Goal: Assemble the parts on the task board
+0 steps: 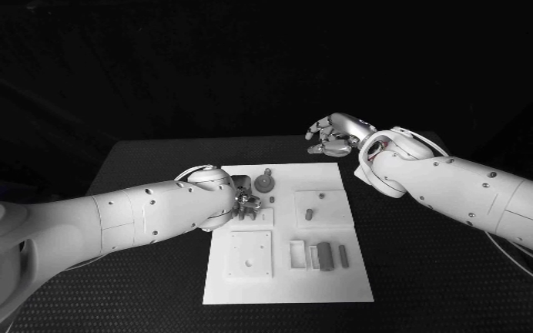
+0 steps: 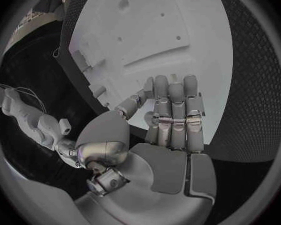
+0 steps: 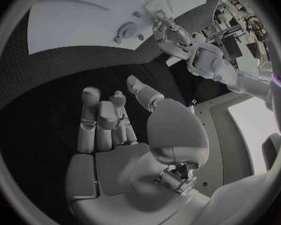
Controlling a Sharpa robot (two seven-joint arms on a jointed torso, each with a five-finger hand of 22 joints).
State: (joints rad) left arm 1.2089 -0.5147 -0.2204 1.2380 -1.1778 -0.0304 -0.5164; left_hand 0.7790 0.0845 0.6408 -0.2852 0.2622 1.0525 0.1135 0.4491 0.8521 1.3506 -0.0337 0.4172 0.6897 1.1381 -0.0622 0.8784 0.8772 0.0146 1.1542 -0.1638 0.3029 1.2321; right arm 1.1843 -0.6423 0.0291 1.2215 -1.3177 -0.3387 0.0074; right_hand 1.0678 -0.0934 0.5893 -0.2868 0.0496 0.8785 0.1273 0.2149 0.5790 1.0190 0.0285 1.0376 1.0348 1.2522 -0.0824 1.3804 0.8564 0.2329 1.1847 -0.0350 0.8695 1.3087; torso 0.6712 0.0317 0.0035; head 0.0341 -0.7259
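We saw the task board lying flat in the middle of the black desk, its long side running away from the robot. The left hand hovered over the board's left edge, about midway along it. From the left wrist camera its fingers lay straight and side by side above the white plate, with the thumb closed in beside them; the hand most likely held a small part.

The right hand hung off the board, just beyond its far right corner, above bare desk. In the right wrist camera its fingers were loosely curled and apart, and the palm was empty.

On the board, a rounded grey part sat near the far edge, a small grey part lay on a raised square to the right of the left hand, and two grey cylinders lay close together near the right side, nearer the robot. A square plate with small holes lay to their left.
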